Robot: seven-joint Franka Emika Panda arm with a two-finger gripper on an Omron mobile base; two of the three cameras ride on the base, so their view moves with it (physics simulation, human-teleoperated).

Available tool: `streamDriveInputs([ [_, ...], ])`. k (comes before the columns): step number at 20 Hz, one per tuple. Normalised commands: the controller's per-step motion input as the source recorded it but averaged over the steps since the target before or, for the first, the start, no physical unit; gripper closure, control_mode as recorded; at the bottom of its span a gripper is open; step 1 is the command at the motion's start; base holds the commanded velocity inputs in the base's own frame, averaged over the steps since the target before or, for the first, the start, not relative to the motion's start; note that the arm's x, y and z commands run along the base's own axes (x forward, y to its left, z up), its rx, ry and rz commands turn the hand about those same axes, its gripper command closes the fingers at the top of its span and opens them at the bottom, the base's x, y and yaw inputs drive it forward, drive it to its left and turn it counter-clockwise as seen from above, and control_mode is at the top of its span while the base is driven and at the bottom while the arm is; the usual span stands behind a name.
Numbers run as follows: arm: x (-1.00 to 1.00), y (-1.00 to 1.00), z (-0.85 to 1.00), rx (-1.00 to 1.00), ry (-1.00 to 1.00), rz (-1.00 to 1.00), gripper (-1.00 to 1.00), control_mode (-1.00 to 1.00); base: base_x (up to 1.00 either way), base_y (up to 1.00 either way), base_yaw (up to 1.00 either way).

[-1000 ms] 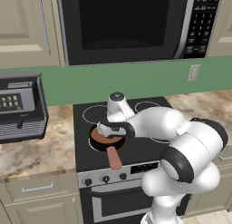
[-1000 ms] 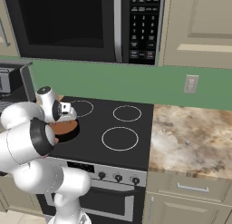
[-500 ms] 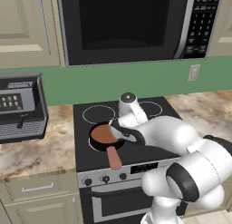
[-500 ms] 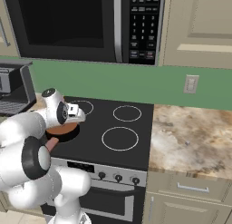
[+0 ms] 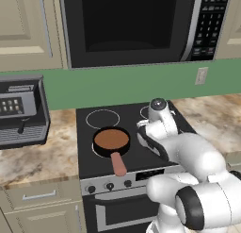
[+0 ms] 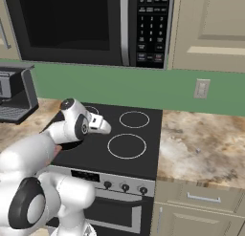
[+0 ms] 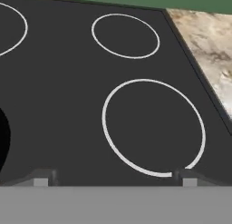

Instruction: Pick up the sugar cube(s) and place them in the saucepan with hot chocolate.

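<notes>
The saucepan (image 5: pixel 111 139) is a small black pan holding brown liquid, on the stove's front left burner with its salmon-pink handle (image 5: pixel 119 164) pointing toward the front edge. Its black rim (image 7: pixel 2 138) shows at the left edge of the hand view. My gripper (image 6: pixel 105 128) hovers low over the stovetop just right of the pan. It is open, with its fingertips (image 7: pixel 42 178) wide apart and nothing between them (image 7: pixel 113 178). It faces the front right burner ring (image 7: pixel 153 127). The sugar cubes are out of view.
The black stove (image 5: pixel 94 162) has speckled stone counter (image 6: pixel 203 144) on both sides. A coffee machine (image 5: pixel 21 115) stands on the left counter. A microwave (image 5: pixel 127 27) hangs above, over a green backsplash with a wall outlet (image 6: pixel 202 89).
My arm has swung right, from above the saucepan to the stove's middle. The brown liquid is now uncovered. The gripper has stayed open.
</notes>
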Motion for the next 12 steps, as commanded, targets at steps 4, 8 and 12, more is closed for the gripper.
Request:
streamDriveInputs([
  [4, 0.0, -1.0, 0.21, 0.0, -0.02, -0.28, -1.0, -1.0, 0.0, 0.0, 0.0],
  [8, 0.0, -1.0, 0.14, 0.0, 0.0, -0.3, -1.0, -1.0, 0.0, 0.0, 0.0],
  [12, 0.03, -0.91, 0.01, 0.0, 0.0, -0.27, -1.0, -1.0, 0.0, 0.0, 0.0],
])
